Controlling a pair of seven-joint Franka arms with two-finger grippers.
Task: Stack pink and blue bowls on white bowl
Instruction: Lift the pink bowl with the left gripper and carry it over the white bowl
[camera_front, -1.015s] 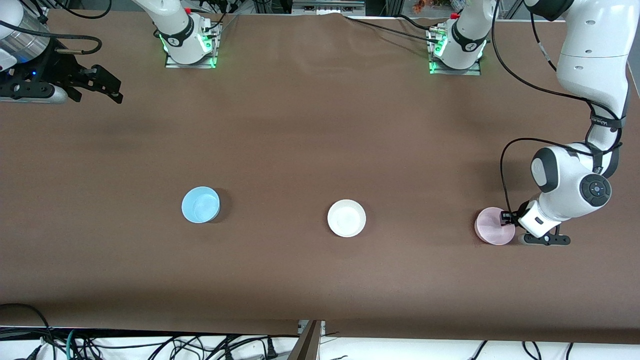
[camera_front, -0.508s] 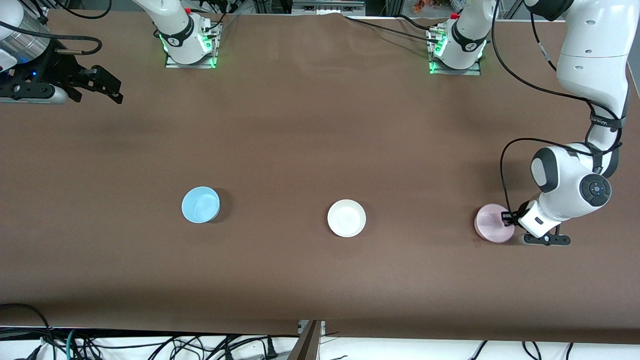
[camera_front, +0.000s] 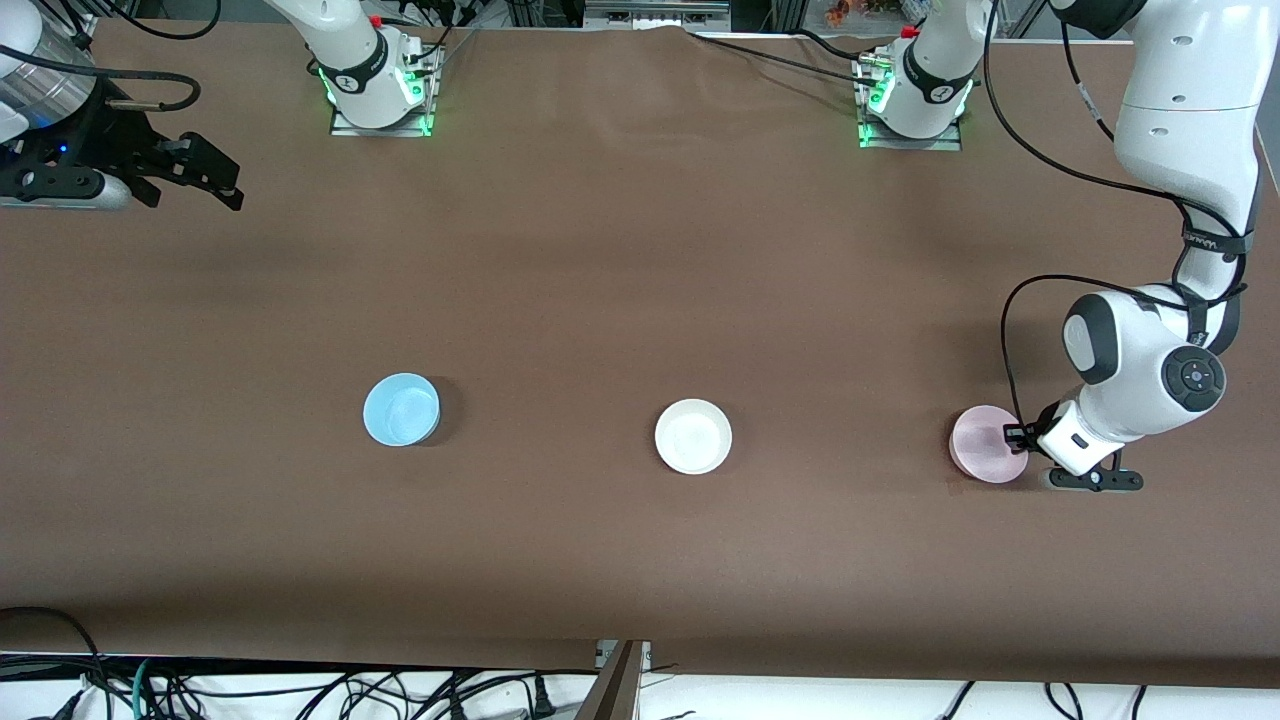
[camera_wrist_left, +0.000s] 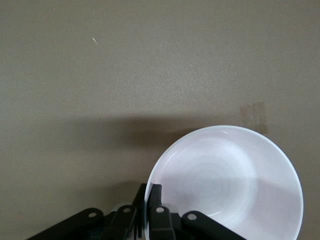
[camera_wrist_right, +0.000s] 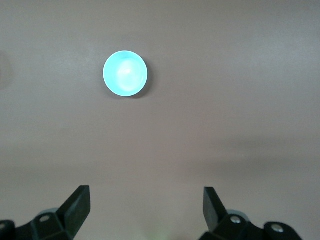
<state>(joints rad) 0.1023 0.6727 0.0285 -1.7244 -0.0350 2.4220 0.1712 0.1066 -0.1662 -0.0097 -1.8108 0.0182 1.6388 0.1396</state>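
Observation:
The pale pink bowl sits toward the left arm's end of the table. My left gripper is shut on its rim. In the left wrist view one finger is inside the pink bowl and the other is outside, with the left gripper pinching the thin wall. Whether the bowl is off the table I cannot tell. The white bowl stands mid-table. The blue bowl stands toward the right arm's end and also shows in the right wrist view. My right gripper waits open over that end, fingers spread.
Both arm bases stand along the table's edge farthest from the front camera. Cables lie below the near edge. A faint tape mark shows on the brown table beside the pink bowl.
My left gripper has closed on the pink bowl's rim. The right arm has hardly moved.

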